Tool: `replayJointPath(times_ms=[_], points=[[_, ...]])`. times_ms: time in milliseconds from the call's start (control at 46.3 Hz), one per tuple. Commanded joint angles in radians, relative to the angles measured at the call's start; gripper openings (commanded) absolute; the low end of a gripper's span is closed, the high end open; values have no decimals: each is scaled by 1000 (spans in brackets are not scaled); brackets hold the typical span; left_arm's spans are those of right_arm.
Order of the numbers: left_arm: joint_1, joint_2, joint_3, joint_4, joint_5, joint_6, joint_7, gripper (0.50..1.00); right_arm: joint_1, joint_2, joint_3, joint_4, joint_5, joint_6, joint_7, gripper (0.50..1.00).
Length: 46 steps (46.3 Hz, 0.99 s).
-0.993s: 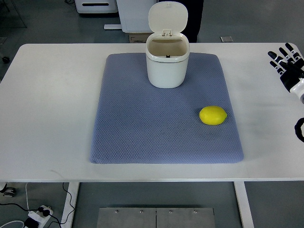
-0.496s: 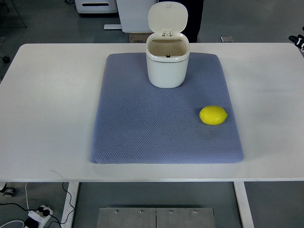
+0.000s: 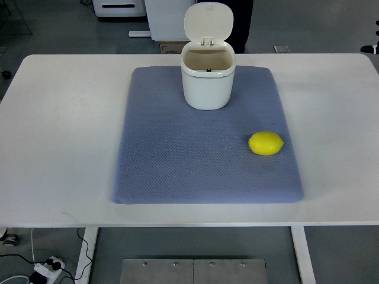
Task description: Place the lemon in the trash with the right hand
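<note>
A yellow lemon (image 3: 266,144) lies on the right part of a blue-grey mat (image 3: 177,154). At the mat's far edge stands a small white trash bin (image 3: 208,83), its lid (image 3: 208,21) flipped up and back so the mouth is uncovered. Of my right hand (image 3: 372,48) only a small dark piece shows at the picture's right edge, far behind and to the right of the lemon. The left arm does not show.
The mat lies in the middle of a white table (image 3: 65,130). White furniture (image 3: 169,18) stands on the floor beyond the table's far edge. A power strip (image 3: 50,264) lies on the floor under the near left corner.
My right hand has pulled back up and to the right, from over the table's right edge to almost out of the picture. The lemon and the bin have not moved.
</note>
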Motion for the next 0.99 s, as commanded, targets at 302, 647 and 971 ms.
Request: replayJointPath(times_ms=[302, 647, 971], points=[[0, 0, 0, 1, 0, 0, 0, 1000, 258, -32, -340, 117, -1, 1, 6, 1000], [0, 0, 0, -1, 0, 0, 0, 1000, 507, -29, -647, 240, -3, 13, 8, 1000], [0, 0, 0, -1, 0, 0, 0, 1000, 675, 13, -805, 287, -59, 83, 8, 1000]])
